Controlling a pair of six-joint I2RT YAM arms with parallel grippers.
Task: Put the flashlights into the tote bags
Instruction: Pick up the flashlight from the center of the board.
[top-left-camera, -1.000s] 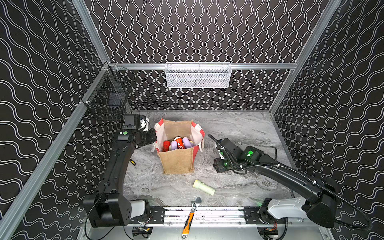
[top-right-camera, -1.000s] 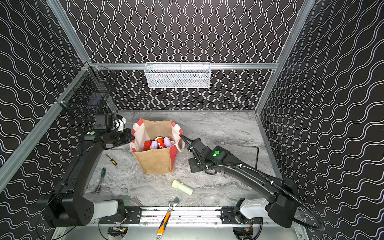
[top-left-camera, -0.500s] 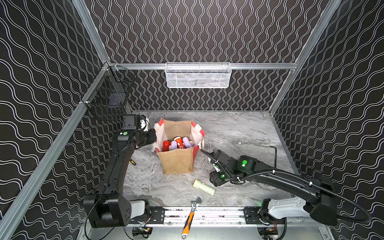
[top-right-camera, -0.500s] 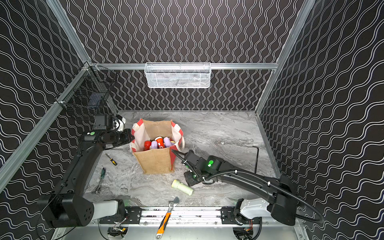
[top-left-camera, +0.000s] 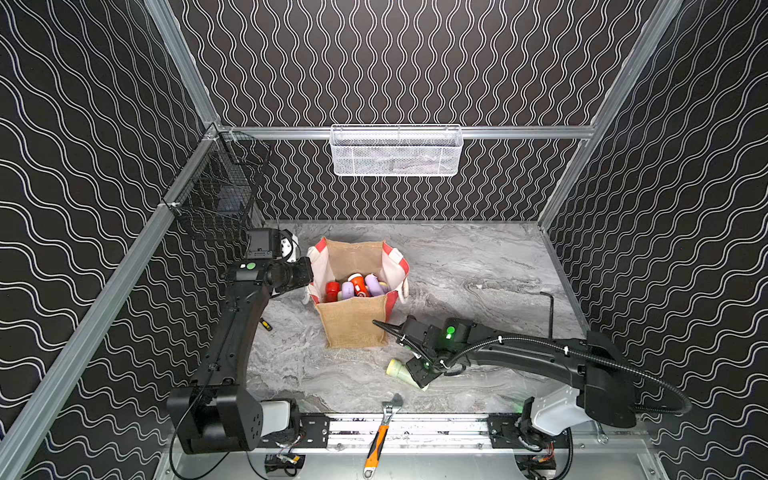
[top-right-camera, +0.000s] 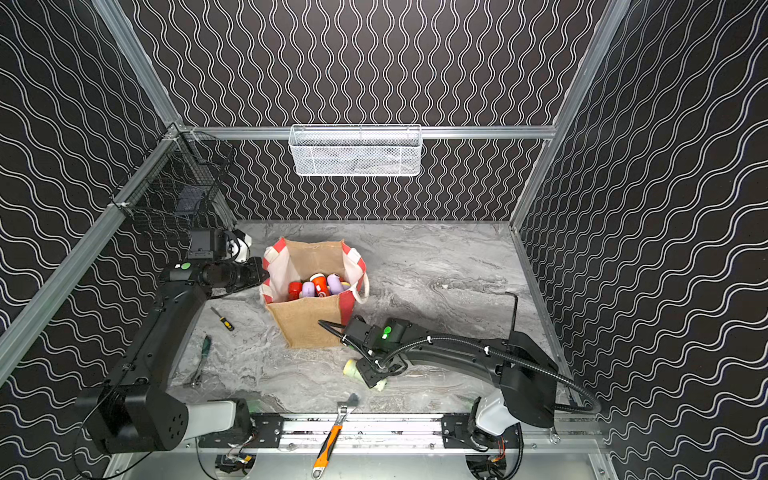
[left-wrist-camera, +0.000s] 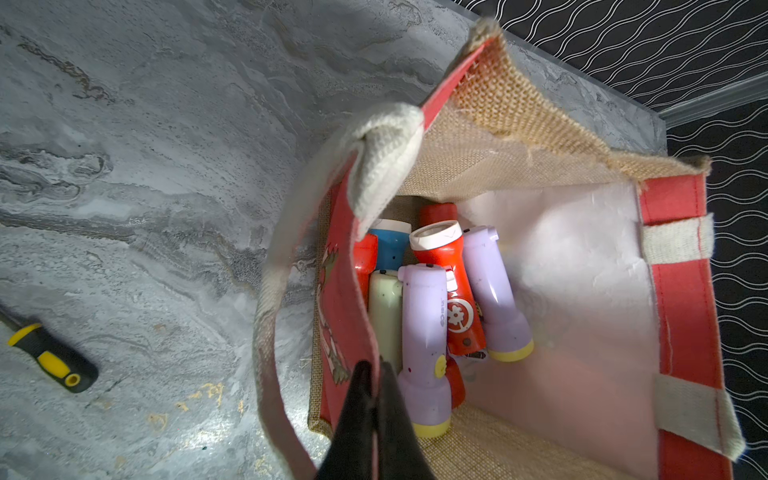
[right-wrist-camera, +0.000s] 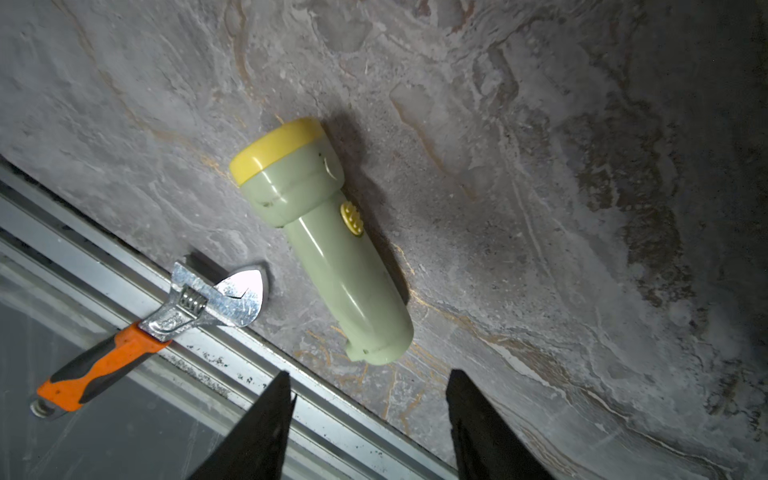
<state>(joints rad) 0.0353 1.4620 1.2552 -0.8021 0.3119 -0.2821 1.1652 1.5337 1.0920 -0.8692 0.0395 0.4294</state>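
- Jaws of the right gripper (right-wrist-camera: 370, 376) stood partly apart with nothing between them, low over the table (right-wrist-camera: 561, 166). That spread looked set to pass either side of a barrel.
- Just ahead of its fingertips lay the pale green flashlight (right-wrist-camera: 332, 249), flat on the table and not touching them, with its tail end nearest the gripper.
- Its long axis ran nearly in line with the gripper's reach, slightly slanted, so I judged the jaws would close across the barrel, not along it.
- In both top views this flashlight (top-left-camera: 397, 370) sat in the lower middle of the frame. Its yellow-rimmed head pointed to the left of the frame and a little up, and its tail was hidden under the gripper.
- The wrench (right-wrist-camera: 183, 307) lay near it at the table's front edge, apart from it. A sideways nudge could bring the two together.
- The left gripper (left-wrist-camera: 374, 370) was clamped tight on the red side panel of the tote bag (left-wrist-camera: 561, 291) at its rim, apparently to keep the mouth spread and the bag steady.
- The bag stood upright at the centre of the frame, mouth open, just up and left of the loose flashlight.
- Inside, the other flashlights (left-wrist-camera: 424, 324) lay piled on the bottom: red, lilac, blue and pale green, mostly side by side. Two lilac ones had their yellow rims toward the same end.
- No other flashlight showed outside the bag, so this looked like the last one.
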